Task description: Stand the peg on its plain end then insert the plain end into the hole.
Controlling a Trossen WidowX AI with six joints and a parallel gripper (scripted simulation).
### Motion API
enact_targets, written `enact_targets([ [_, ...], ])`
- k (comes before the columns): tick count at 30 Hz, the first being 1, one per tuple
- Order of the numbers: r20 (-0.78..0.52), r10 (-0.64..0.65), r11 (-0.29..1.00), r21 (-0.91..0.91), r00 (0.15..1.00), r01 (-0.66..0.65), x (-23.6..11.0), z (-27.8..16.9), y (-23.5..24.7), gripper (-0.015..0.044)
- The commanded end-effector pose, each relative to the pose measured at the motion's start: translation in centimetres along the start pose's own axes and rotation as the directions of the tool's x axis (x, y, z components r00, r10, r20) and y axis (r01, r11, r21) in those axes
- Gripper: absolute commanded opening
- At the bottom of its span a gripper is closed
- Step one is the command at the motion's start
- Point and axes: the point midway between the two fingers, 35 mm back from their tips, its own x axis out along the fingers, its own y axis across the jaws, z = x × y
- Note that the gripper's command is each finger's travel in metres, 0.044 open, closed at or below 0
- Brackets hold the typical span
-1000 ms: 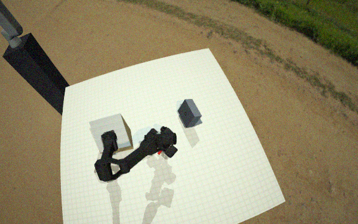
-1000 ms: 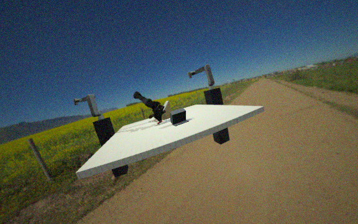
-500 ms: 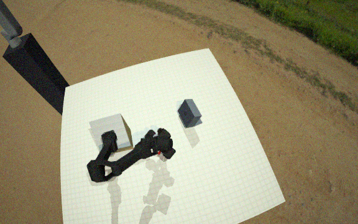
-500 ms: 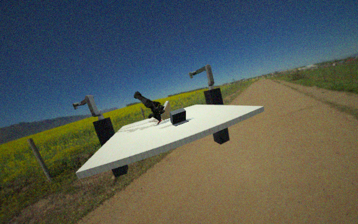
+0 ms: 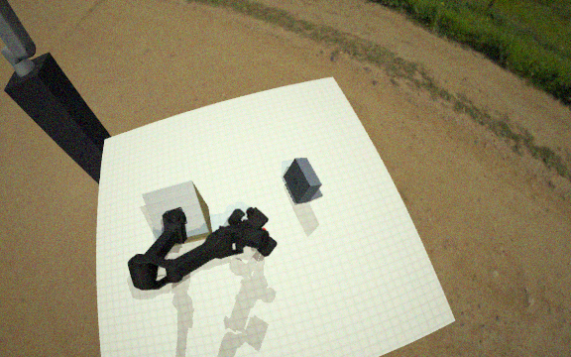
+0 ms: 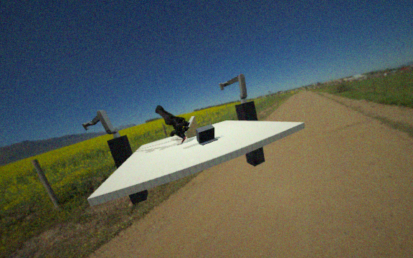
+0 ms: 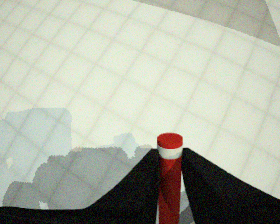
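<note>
My gripper [image 5: 265, 235] [image 6: 183, 137] [image 7: 169, 155] is shut on the red peg [image 7: 168, 196], which shows only as a red speck in the top view [image 5: 264, 229]. In the wrist view the peg stands between the two black fingers. Its white band and red cap poke out past the fingertips, and its plain end points down toward the table. The gripper hangs a little above the white table [image 5: 365, 278] [image 6: 156, 168] [image 7: 91, 63]. The dark sloped panel [image 5: 301, 179] [image 6: 205, 134] stands ahead of the gripper. I cannot see its hole.
A pale box [image 5: 176, 203] [image 6: 191, 123] stands beside the arm's base. Dark posts carrying grey robot arms stand off the table's edges. Dirt ground and grass surround the table.
</note>
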Motion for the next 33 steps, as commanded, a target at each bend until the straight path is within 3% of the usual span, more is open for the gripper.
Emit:
enact_targets([
  [1, 0.029, 0.004, 1.000, -0.007, 1.000, -0.004, -0.2, -0.2, 0.2, 0.0051],
  [33, 0.301, 0.006, 1.000, -0.010, 0.954, -0.003, -1.9, -1.5, 0.2, 0.0051],
])
